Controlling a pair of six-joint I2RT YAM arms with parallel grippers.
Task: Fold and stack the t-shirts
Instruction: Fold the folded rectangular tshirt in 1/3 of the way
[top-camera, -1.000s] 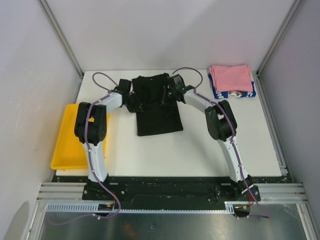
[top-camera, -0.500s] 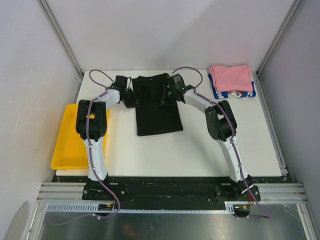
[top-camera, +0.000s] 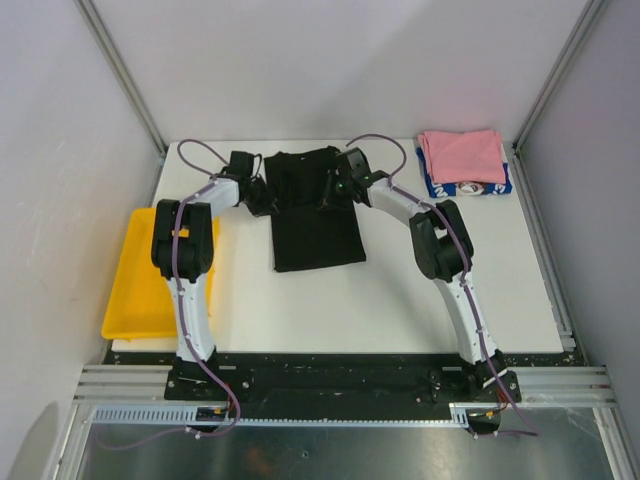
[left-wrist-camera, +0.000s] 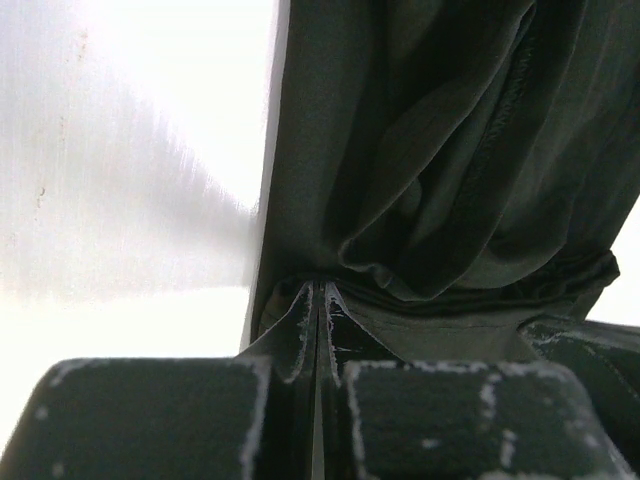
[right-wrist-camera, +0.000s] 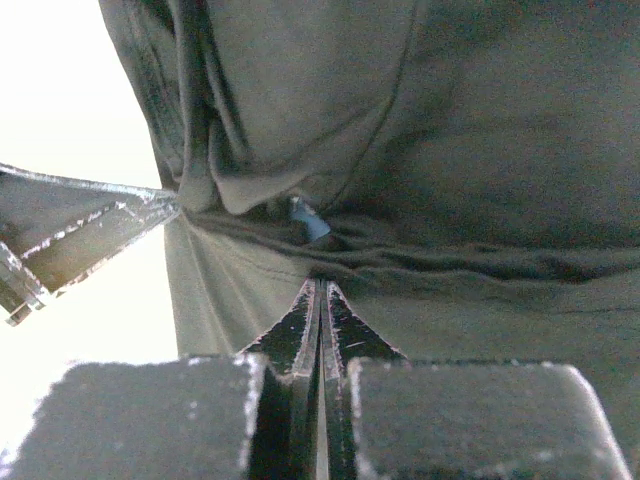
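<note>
Left arm (top-camera: 185, 245) edged outward, two jaw pairs pinching one black t-shirt (top-camera: 318, 235)

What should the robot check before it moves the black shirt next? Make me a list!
1. The left pincer is shut on the black shirt: ok.
2. The right pincer is shut on it too: ok.
3. The shirt's near half lies flat on the table: ok.
4. How many cloth layers each pincer pinches: cannot tell.
5. The pink shirt sits on the blue-and-white shirt, away from both arms: ok.
6. The yellow tray is apart from the black shirt: ok.
</note>
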